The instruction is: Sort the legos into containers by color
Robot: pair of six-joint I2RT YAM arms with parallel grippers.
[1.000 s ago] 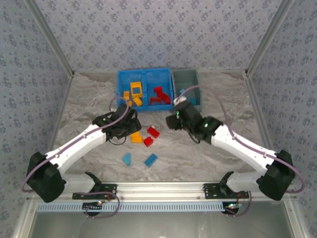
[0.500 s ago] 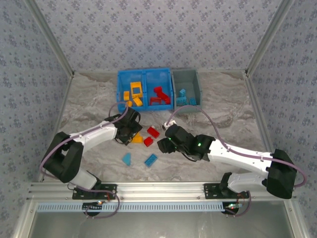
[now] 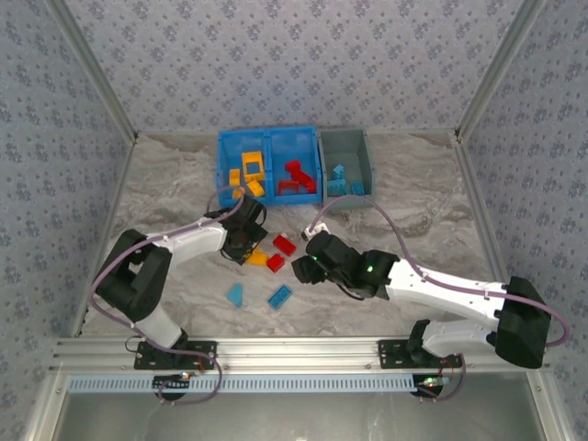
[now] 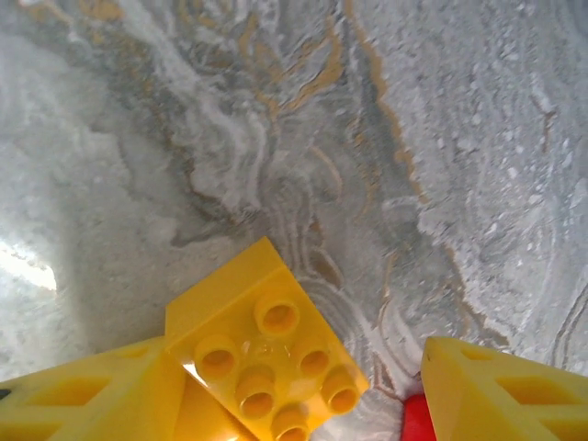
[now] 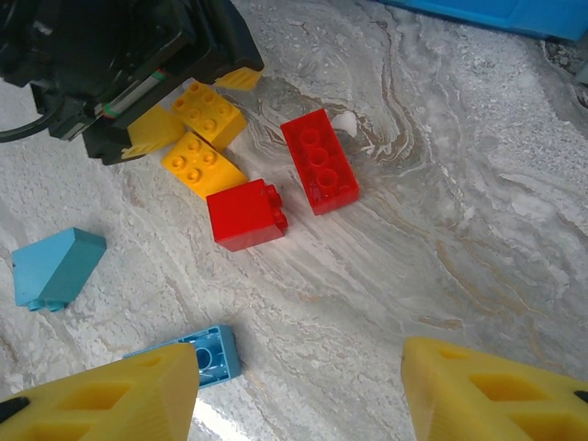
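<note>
Yellow brick (image 4: 262,354) was framed between the left pincer's (image 4: 301,367) wide-apart jaws, unclamped, nearer one jaw, long axis slanted across the gap.

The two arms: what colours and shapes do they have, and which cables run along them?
Both the left arm and the right arm have white links, black joints and bulky black bases. A thin purple cable loops along each. The left gripper and right gripper are black, with yellow wedge-shaped fingers that have hollow recesses.
</note>
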